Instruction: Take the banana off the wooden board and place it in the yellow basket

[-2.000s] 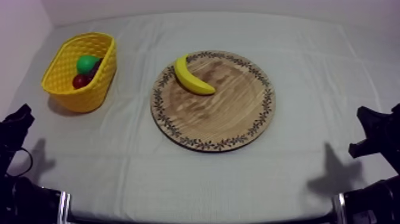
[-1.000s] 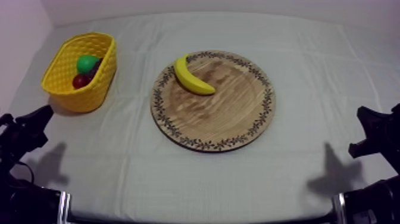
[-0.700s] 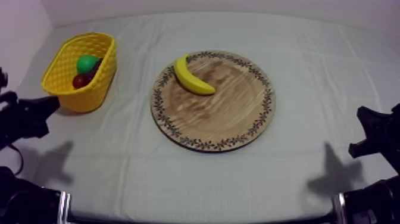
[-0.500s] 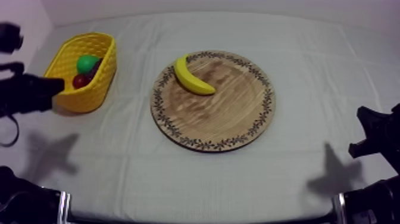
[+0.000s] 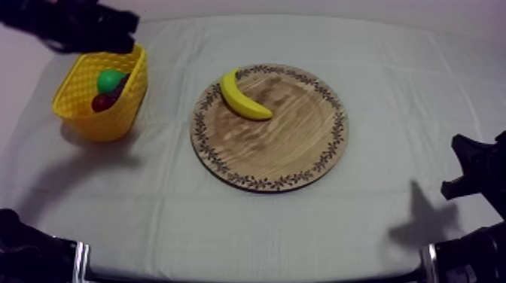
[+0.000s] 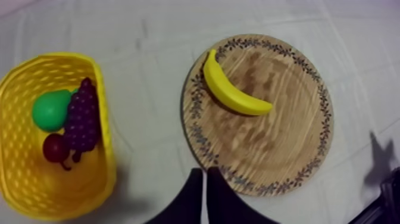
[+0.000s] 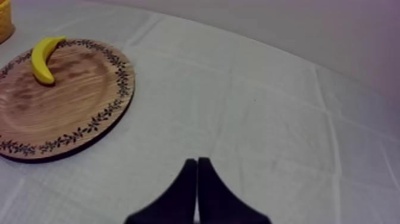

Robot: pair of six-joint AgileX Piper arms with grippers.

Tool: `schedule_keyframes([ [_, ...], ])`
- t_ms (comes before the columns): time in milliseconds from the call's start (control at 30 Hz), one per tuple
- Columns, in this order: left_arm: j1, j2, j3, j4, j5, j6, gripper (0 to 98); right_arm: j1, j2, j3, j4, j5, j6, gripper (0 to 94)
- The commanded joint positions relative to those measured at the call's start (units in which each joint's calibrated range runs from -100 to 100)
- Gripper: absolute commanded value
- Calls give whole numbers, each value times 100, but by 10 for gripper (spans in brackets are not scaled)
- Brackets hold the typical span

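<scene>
Banana (image 5: 242,96) lies untouched on the wooden board (image 5: 301,158), near the rim on the side toward the yellow basket (image 5: 105,124). The basket stands well apart at my left and already holds a pear (image 6: 50,110), a bunch of grapes (image 6: 81,119) and a small red fruit (image 6: 55,147).

What has changed is my left arm. Two seconds ago it sat low at its corner; now it has swung up and hangs above the basket's far end, the left gripper (image 6: 204,174) looking down on both basket and board. Its fingers lie pressed together as a narrow wedge, holding nothing. My right gripper (image 7: 197,162) has not moved from its resting place at the other side, and its fingers are likewise together and empty.

I judge the approach begun but the grasp not. The left fingers must part before they come down on the banana.
</scene>
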Motion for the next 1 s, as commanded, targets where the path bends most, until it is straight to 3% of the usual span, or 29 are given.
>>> schedule_keyframes([
  [0, 64, 962, -1333, 16, 513, 15, 0, 1, 0, 5, -2, -3, 0, 3],
  [500, 605, 3429, -4036, 111, 1989, -223, 0, 1, 0, 5, -2, -3, 0, 3],
  [600, 612, 3653, -4305, 107, 2142, -131, 0, 1, 0, 5, -2, -3, 0, 3],
  [700, 595, 3779, -4427, 86, 2170, 401, 0, 1, 0, 5, -2, -3, 0, 3],
  [967, 503, 3920, -4575, 77, 2161, 2339, 0, 1, 0, 5, -2, -3, 0, 3],
])
